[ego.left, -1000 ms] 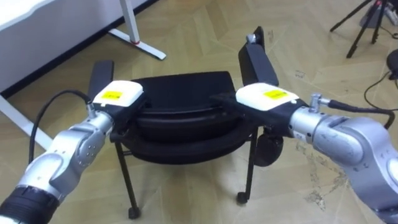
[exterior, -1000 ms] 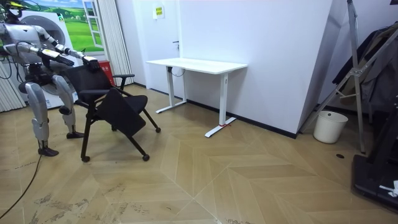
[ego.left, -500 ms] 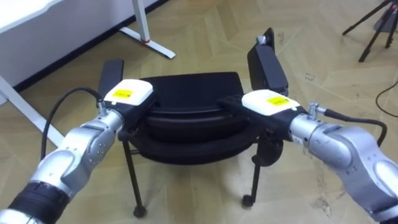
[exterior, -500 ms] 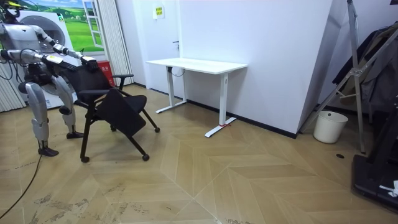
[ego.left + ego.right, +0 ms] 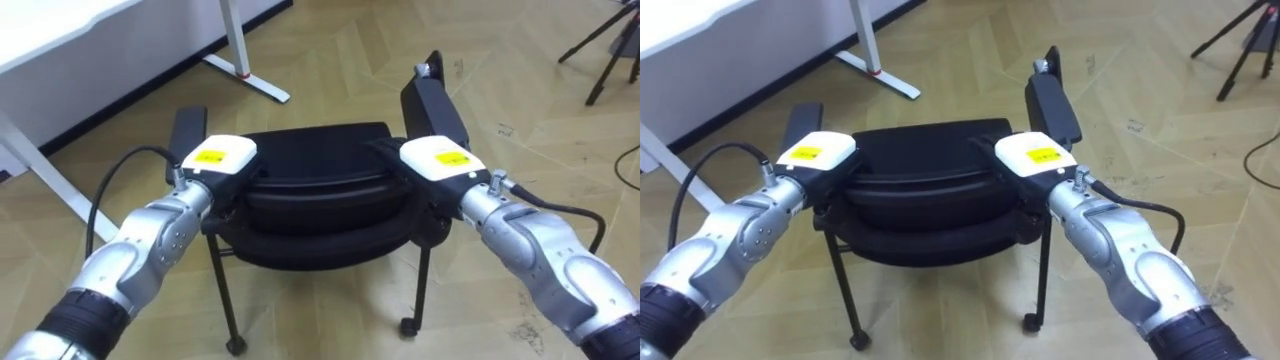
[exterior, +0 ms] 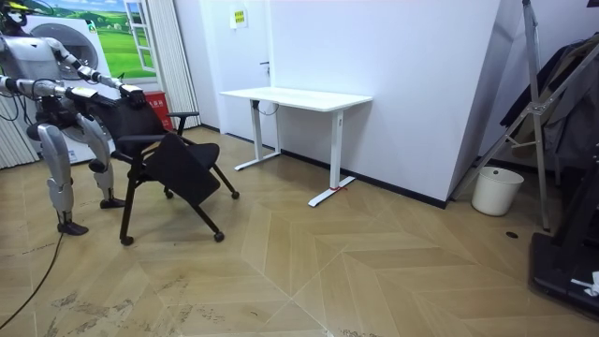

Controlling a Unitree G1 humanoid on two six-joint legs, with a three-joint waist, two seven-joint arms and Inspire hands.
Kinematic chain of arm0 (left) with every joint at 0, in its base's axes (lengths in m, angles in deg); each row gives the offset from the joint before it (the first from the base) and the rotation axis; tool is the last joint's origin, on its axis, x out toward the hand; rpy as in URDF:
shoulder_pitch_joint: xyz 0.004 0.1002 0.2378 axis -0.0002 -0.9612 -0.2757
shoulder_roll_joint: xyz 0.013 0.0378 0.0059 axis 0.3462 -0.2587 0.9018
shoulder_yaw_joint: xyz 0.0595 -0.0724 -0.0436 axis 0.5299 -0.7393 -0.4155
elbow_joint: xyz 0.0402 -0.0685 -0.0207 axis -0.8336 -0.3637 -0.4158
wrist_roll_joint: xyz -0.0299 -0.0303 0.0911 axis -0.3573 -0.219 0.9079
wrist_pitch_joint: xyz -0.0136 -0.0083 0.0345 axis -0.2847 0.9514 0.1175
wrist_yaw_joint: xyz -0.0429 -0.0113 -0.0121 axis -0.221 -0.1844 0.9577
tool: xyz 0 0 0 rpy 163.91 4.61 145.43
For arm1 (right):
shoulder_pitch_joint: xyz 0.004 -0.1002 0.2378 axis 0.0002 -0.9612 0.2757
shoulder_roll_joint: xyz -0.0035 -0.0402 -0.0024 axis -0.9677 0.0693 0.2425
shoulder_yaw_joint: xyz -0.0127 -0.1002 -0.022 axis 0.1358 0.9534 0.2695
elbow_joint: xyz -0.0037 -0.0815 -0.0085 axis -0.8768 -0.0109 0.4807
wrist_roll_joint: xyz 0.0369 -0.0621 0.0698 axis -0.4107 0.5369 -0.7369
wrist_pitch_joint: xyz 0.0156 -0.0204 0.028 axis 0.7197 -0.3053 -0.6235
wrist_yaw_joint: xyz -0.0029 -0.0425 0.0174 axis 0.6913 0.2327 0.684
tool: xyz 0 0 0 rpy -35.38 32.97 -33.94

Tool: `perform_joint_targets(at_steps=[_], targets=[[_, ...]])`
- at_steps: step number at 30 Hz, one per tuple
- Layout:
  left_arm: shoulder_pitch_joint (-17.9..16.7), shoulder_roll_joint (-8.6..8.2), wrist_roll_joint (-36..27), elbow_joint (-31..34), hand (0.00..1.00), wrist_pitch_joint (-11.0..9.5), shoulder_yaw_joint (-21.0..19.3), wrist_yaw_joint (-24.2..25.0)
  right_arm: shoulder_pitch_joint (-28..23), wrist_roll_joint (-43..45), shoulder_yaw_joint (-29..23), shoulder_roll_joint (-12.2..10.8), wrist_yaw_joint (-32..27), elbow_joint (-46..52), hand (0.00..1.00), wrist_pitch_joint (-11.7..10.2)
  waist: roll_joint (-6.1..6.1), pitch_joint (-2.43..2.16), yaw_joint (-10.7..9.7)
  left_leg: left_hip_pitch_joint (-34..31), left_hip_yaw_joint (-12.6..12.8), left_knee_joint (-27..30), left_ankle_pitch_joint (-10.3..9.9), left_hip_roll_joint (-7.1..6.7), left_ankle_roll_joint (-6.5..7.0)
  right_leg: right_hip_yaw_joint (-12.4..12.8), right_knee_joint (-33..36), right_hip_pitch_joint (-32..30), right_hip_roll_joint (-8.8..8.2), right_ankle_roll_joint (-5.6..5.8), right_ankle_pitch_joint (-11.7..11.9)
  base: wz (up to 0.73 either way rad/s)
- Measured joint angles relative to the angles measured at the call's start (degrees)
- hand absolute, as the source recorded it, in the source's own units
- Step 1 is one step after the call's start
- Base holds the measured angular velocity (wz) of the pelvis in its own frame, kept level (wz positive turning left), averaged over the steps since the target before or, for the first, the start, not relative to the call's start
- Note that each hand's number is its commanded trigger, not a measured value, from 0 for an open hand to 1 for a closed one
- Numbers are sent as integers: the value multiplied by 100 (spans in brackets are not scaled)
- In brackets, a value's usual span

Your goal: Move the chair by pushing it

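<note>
— Both hands rest on the top edge of the black padded office chair (image 5: 310, 175): left hand (image 5: 215, 160) at its left corner, right hand (image 5: 437, 160) at its right. Only the back of the left shows, so I can't tell if it's gripping or just pressing; the right is open, not gripping.
— Chair location?
— Directly in front of the robot, backrest toward it, on the herringbone wooden floor (image 5: 330, 50). The white desk (image 5: 60, 25) is ahead to the left, apart from it.
— Handling?
— Probably light. Thin stiff frame on small castors (image 5: 408, 326), so it should roll easily. The backrest looks padded, so expect some give. Contact is high up, and an uneven push could yaw or tip it.
— Better hold?
— Backrest corners are fine, they're symmetric. The flat black armrests (image 5: 432, 95) are a further reach. Keep force low and level.
</note>
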Motion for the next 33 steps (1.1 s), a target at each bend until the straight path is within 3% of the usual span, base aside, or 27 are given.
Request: perform_joint_targets(at_steps=[6, 8, 22, 24, 33], targets=[[-70, -11, -2, 230, 100, 108, 71, 76, 220, 128, 89, 0, -157, -423, 0, 73, 3, 0, 13, -15, -58, 13, -1, -2, -1, -68, 0, 20, 1, -3, 3, 5], [-82, -14, -8, 330, 100, 140, 108, 150, 307, 174, 89, 0, -145, -540, 100, 123, 14, 3, 34, -20, -82, 13, -1, -5, -1, -87, -1, 25, 2, -3, 3, 6], [-155, -64, -9, 821, 100, 219, 193, 483, 462, 352, 55, 5, -153, -746, 100, 413, 35, 14, 51, -231, -285, 174, -12, -17, -1, -311, -5, 1, 3, -4, 4, 7], [-161, -57, -9, 833, 100, 210, 193, 491, 398, 424, 96, 87, -261, -750, 100, 248, 23, 12, 108, -231, -292, 181, -12, -13, -1, -310, -5, 6, 9, -4, 4, 0], [-175, -19, -11, 780, 100, 144, 182, 488, 269, 525, 110, 105, -498, -756, 100, 61, 7, 33, 143, -206, -297, 197, -12, -14, -1, -335, 5, 44, 1, -4, 4, 0]])
